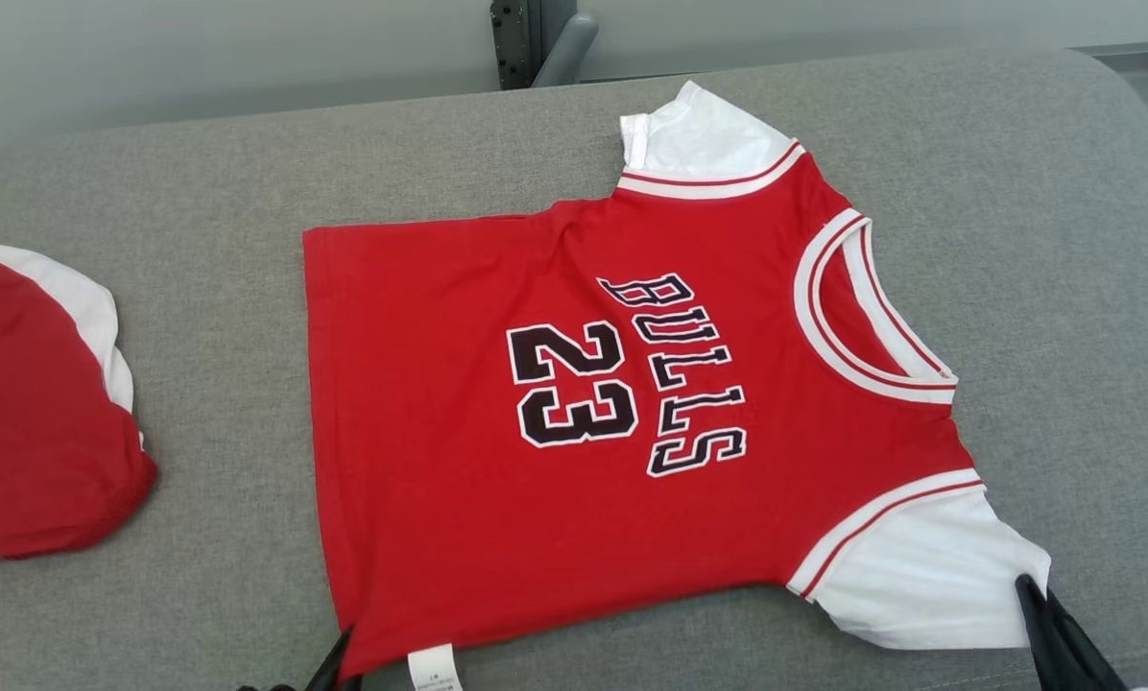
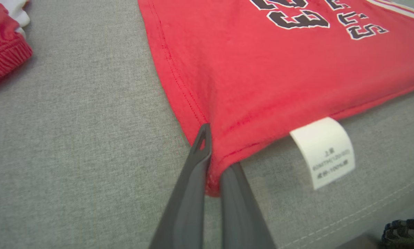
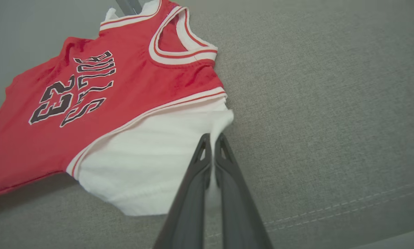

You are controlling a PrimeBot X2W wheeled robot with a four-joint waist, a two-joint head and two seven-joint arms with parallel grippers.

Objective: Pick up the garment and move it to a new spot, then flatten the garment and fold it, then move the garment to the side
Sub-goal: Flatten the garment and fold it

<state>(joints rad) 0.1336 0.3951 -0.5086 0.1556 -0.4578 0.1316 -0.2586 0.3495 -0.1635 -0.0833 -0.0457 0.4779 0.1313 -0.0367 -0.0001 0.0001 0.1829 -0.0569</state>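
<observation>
The garment (image 1: 574, 403) lies flat on the grey surface (image 1: 200, 192): light, limp cloth. Your left claw (image 2: 216, 149) pinches its hem corner (image 2: 227, 138), your right claw (image 3: 213, 139) its white sleeve (image 3: 148, 162). Edges like these give you the surest hold.

A grey fabric cushion (image 1: 200, 192) carries two things. A red jersey (image 1: 440, 537) lies spread flat at the centre of the frame, collar toward the right. At the left edge, well apart, sits a red-and-white bundle (image 1: 27, 432).
</observation>
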